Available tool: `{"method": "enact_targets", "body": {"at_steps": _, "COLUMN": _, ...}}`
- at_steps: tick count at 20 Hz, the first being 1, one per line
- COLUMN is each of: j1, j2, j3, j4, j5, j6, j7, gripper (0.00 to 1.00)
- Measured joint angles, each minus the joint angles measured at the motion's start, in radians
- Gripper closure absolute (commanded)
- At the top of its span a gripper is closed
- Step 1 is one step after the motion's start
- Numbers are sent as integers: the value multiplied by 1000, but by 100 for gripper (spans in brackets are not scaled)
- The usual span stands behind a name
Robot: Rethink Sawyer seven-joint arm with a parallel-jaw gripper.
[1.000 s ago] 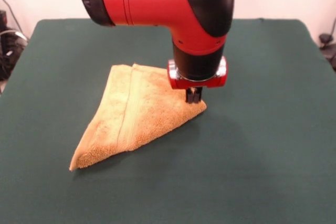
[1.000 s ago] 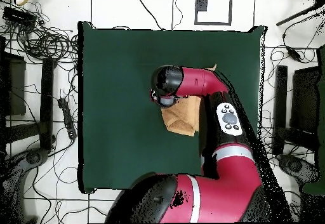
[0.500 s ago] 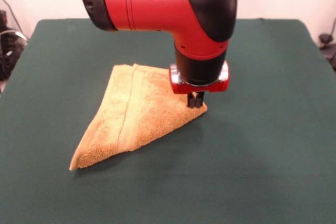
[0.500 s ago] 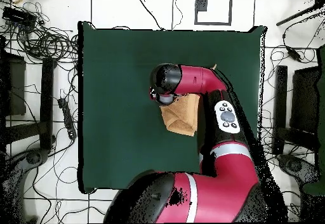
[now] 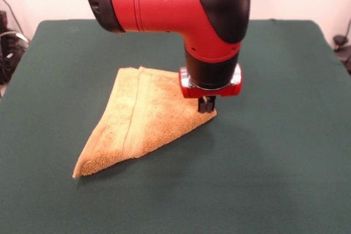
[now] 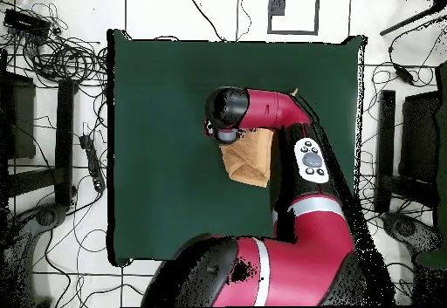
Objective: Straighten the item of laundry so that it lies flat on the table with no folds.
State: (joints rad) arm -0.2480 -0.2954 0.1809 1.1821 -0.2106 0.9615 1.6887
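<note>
**Folded towel under the tool at the frame's centre**

No brand, label or readable writing shows on anything in either view.

The golden-orange terry towel lies folded into a rough triangle on the dark green tabletop. In the front view it sits a little left of centre: one point reaches toward the lower left, one corner lies at the upper left, and a third points right. A flat woven band runs lengthwise through the fluffy pile, and the doubled layers show thick along the lower edge.

The tool stands upright on the towel's right-hand corner, its dark tips close together and pressed into the cloth; whether they are pinching the fabric cannot be told. A red ring and the black wrist sit directly above.

In the overhead view the red arm covers much of the towel, leaving only a tan wedge visible, and hides the tool entirely.
</note>
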Motion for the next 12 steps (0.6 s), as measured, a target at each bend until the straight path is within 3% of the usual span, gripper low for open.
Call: {"method": "enact_targets", "body": {"at_steps": 12, "j1": 22, "j2": -5, "j3": 0, "j4": 0, "j5": 14, "j6": 0, "j7": 0, "gripper": 100}}
